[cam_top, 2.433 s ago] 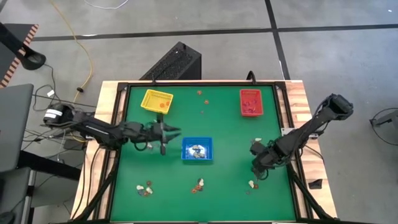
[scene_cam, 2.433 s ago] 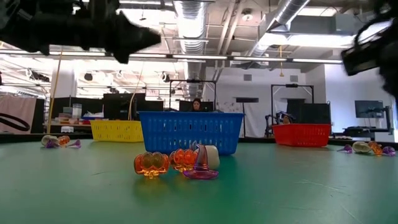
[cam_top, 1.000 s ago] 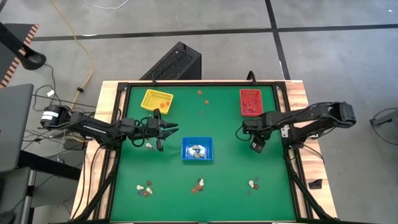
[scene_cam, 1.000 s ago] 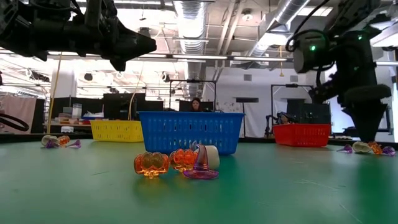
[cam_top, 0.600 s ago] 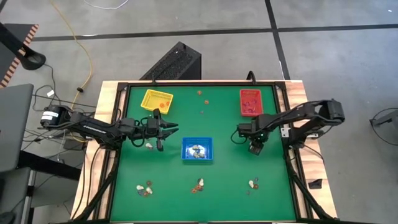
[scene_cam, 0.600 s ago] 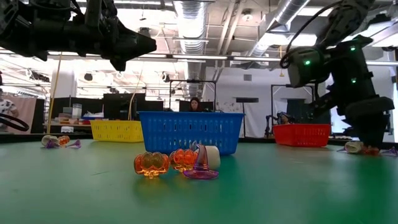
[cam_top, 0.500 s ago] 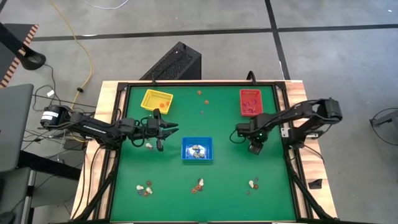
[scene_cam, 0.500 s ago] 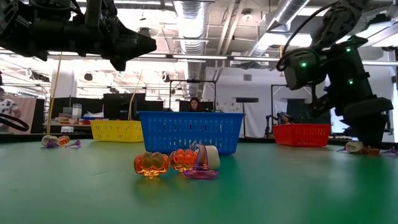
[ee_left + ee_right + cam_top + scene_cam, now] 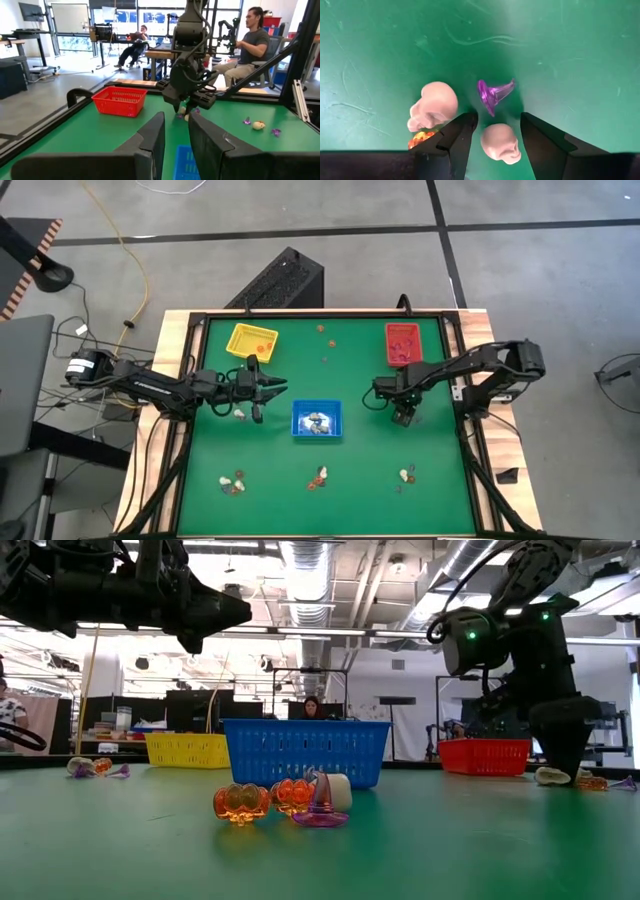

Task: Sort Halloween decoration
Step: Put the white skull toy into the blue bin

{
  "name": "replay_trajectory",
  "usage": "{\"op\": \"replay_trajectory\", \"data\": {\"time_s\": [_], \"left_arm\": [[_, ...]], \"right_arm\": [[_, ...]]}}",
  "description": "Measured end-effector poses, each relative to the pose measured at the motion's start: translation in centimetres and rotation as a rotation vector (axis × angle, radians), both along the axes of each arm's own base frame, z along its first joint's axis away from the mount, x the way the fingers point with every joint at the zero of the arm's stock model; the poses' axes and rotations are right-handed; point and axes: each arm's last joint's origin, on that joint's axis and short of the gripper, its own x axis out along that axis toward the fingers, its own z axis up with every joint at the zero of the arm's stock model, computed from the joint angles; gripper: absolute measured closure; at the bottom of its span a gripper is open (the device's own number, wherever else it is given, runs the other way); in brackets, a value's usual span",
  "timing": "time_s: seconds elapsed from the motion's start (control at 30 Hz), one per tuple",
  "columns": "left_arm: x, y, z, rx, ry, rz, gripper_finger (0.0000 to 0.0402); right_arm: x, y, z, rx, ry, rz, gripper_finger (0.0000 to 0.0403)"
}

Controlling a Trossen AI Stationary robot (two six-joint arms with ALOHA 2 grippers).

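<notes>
tiny halloween trinkets (image 9: 436, 106): pale skulls, a purple witch hat, an orange pumpkin, clustered along the table's (image 9: 370, 480) front edge. right gripper (image 9: 495, 135) is lowered around a skull, jaws still open; left gripper (image 9: 175, 145) narrowly parted, empty.

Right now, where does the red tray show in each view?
High view: red tray at the mat's upper right.
Low view: right background.
Left wrist view: left of centre.
Right wrist view: not in it.
Shared landmark: blue tray.
</notes>
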Motion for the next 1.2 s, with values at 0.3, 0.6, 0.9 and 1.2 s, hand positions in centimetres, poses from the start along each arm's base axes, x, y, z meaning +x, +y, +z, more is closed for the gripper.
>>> {"op": "replay_trajectory", "data": {"time_s": [0.3, 0.6, 0.9, 1.2], "left_arm": [[0.01, -0.06, 0.01, 0.002, 0.000, -0.020, 0.0327], [0.01, -0.05, 0.01, 0.002, 0.000, -0.020, 0.0327], [0.01, -0.06, 0.01, 0.002, 0.000, -0.020, 0.0327], [0.01, -0.06, 0.01, 0.003, -0.001, -0.021, 0.0327]], "right_arm": [[-0.60, 0.06, 0.10, 0.011, 0.066, 0.043, 0.0203], [-0.88, 0.12, 0.11, 0.036, 0.100, 0.182, 0.0203], [-0.85, 0.12, 0.10, 0.038, 0.096, 0.187, 0.0209], [-0.87, 0.14, 0.19, 0.043, 0.099, 0.184, 0.0289]]}}
